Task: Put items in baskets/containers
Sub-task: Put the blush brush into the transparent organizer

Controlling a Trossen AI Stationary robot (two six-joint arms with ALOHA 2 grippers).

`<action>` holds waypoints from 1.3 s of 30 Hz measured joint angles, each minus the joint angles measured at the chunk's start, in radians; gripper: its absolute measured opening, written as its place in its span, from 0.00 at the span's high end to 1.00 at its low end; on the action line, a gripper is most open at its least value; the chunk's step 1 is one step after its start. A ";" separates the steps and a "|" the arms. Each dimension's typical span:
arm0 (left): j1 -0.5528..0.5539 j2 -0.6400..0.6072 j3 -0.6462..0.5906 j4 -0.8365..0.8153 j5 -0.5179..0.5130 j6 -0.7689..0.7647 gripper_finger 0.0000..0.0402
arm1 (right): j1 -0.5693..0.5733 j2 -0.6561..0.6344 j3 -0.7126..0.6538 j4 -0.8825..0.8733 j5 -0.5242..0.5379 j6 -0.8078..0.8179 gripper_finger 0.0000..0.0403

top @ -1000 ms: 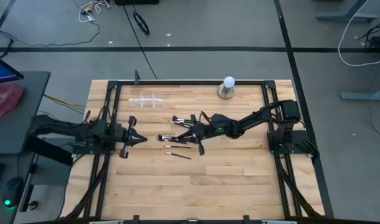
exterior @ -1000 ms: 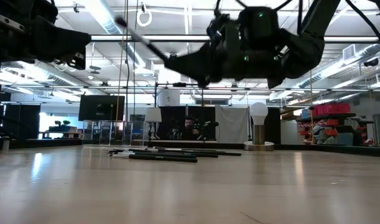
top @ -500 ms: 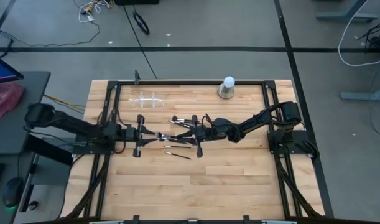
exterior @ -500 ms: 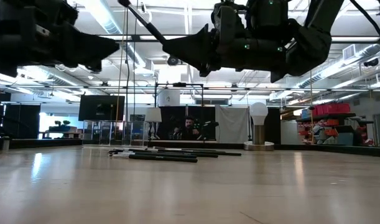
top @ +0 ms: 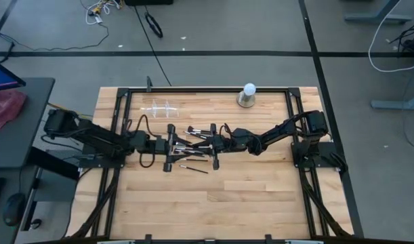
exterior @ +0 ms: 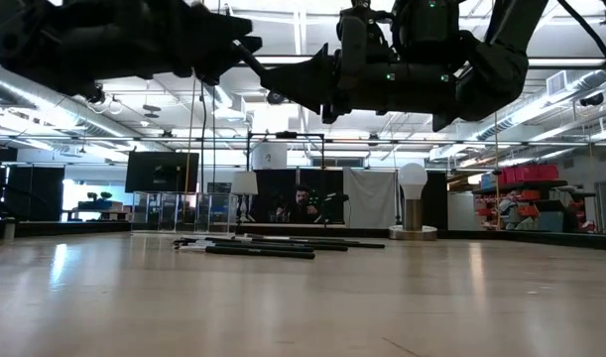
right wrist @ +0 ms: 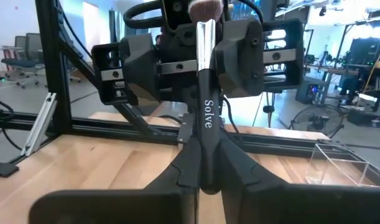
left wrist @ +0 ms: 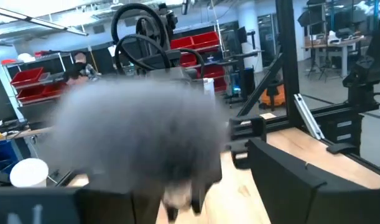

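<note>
My right gripper (right wrist: 202, 177) is shut on a black-handled makeup brush (right wrist: 206, 93) marked "Solve". It holds the brush out toward my left gripper (top: 179, 146), which faces it, open. The brush's bristle head (left wrist: 140, 124) stands between the left fingers (right wrist: 140, 53), and no touch shows. Several more brushes (top: 193, 132) lie flat on the wooden table (top: 213, 203) below both grippers, also visible as a dark row of brushes (exterior: 258, 250) in the low view. The clear holder (top: 159, 108) stands at the far left of the table. My right gripper pinches the handle's free end (right wrist: 202, 163) between its two fingers. The fingers come level from the table's right side and lie along the brush. The brush is lifted clear of the table, slanting slightly up, bristles toward the left gripper.
A white ball on a grey round base (top: 247, 95) stands at the far edge, right of centre. A black frame (top: 207, 89) runs round the table's far part. The near half of the table is bare wood. The room with shelves and a person lies beyond.
My left gripper has moved toward the table's right, up to the brush that the right gripper holds, and has opened from shut to wide. Its fingers now stand on either side of the bristle head. The right gripper and the brush have stayed in place.
</note>
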 joint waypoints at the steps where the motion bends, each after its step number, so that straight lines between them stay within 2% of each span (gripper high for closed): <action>1: 0.000 0.007 0.004 0.000 -0.003 0.000 0.48 | 0.000 0.000 -0.001 0.001 0.000 0.000 0.93; 12: -0.004 -0.003 -0.003 0.011 -0.019 -0.001 0.86 | 0.005 0.000 -0.077 0.102 0.033 -0.001 0.93; 19: -0.004 -0.002 -0.003 0.005 -0.015 -0.015 0.88 | 0.005 0.000 -0.089 0.116 0.035 0.013 0.92; 22: 0.001 -0.025 0.015 -0.067 -0.011 -0.049 0.88 | 0.008 0.000 -0.090 0.115 0.039 0.031 0.91; 27: 0.004 -0.124 0.100 -0.412 -0.051 -0.087 0.88 | -0.005 -0.003 -0.091 0.055 0.052 0.103 0.80; 33: 0.042 -0.242 0.311 -1.118 -0.271 -0.208 0.88 | -0.041 -0.051 -0.091 -0.155 0.128 0.174 0.63; 36: 0.123 -0.270 0.400 -1.385 -0.372 -0.270 0.87 | -0.048 -0.061 -0.092 -0.231 0.162 0.188 0.58; 39: 0.259 -0.288 0.440 -1.531 -0.359 -0.295 0.87 | -0.048 -0.061 -0.092 -0.251 0.161 0.187 0.56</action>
